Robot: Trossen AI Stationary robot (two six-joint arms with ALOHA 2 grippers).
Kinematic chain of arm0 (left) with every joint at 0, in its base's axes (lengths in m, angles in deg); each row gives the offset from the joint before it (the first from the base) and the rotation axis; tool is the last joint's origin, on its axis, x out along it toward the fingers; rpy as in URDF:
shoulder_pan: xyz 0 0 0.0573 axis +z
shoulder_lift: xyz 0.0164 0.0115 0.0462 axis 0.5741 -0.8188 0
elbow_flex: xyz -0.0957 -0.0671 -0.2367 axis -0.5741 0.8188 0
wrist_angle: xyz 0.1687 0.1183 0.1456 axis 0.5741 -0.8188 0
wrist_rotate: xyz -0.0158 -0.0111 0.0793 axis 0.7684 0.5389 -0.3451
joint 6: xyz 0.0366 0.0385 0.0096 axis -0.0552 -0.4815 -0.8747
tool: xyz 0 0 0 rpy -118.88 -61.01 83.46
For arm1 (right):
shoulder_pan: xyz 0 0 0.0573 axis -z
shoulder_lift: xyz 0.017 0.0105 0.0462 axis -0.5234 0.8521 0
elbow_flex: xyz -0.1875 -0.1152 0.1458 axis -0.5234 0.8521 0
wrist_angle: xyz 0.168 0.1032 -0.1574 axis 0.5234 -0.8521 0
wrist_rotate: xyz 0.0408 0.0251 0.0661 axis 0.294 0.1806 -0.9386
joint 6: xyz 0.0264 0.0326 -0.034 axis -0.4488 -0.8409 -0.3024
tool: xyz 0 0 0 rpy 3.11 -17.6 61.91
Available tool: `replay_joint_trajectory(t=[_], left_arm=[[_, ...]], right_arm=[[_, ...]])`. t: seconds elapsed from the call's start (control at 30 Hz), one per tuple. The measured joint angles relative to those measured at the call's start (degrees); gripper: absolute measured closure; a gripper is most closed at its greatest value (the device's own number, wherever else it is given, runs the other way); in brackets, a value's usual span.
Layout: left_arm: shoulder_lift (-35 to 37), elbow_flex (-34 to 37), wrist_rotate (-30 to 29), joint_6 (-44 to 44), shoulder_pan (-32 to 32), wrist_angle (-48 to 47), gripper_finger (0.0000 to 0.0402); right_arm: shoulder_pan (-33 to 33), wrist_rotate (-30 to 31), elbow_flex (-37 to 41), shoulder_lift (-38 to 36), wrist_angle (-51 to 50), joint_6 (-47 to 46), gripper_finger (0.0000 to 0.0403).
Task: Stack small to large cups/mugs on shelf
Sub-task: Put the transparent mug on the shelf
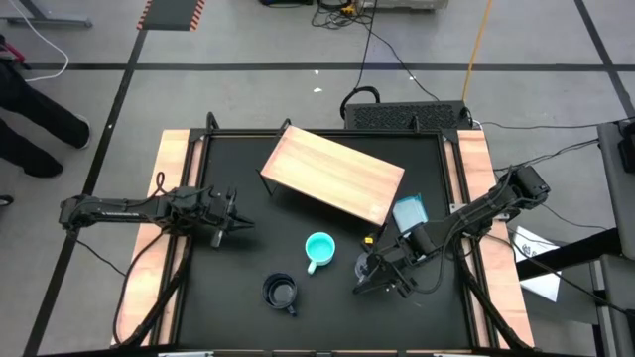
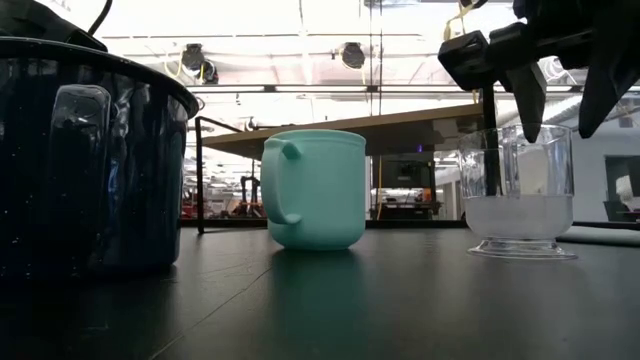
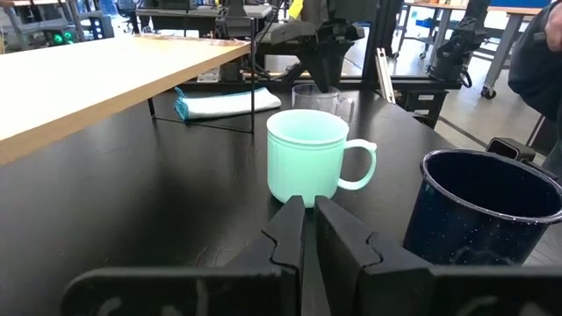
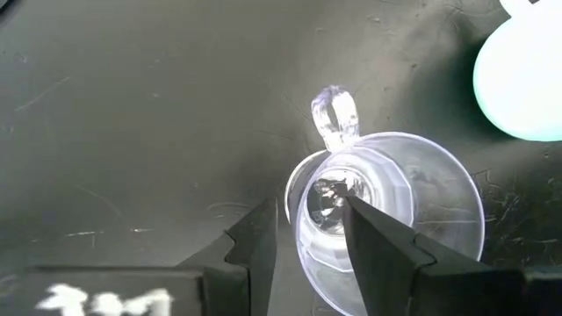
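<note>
Right hand (image 4: 307,233) sits spread over your clear cup (image 4: 395,219), 1 finger inside the rim, 1 outside, nothing clenched yet.

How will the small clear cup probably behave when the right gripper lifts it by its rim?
The clear cup looks thin-walled and glossy, so it is probably light and may slip. The right gripper has one finger inside and one outside the wall, an off-centre grip, so the cup may tilt. Its wide base suggests it stands stably until lifted.
</note>
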Motion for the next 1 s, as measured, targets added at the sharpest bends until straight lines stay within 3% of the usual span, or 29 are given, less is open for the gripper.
replay_joint_trajectory(t=[0.67, 1.0], left_arm=[[-0.02, 0.02, 0.0, 0.0, 0.02, 0.0, 0.0369], [0.0, 0.0, 0.0, 0.0, 0.02, 0.0, 0.0369]], right_arm=[[0.0, 0.02, 3.17, 0.17, 3.88, -0.98, 0.0279], [0.0, 0.02, 3.17, 0.17, 4.4, 0.07, 0.0341]])
